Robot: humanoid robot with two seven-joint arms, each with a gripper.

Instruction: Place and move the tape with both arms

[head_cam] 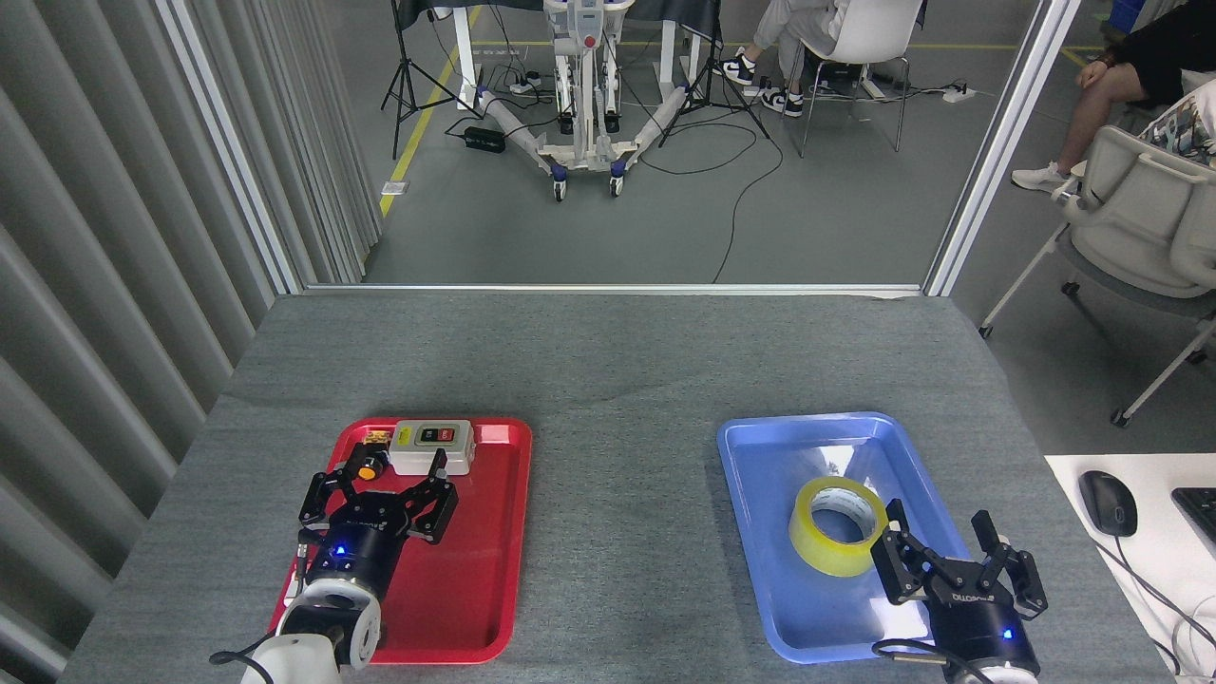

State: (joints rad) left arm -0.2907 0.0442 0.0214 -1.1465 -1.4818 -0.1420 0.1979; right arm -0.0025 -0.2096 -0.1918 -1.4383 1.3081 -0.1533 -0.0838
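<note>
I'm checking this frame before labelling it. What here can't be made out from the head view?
- Right gripper: whether it touches the tape or only overlaps it in view.
- Switch box: button labels too small to read.
- Small orange part in the red tray: partly hidden by the left gripper.
- Tape core print: too small to read.
- Both arms: cut off by the bottom edge.

I have one view only, from my head, looking forward and steeply down onto the table [608, 361], which fills the lower half of the frame at close range. My arms enter at the bottom edge, left and right. The upper frame looks out across the floor [665, 218] beyond the table.
</note>
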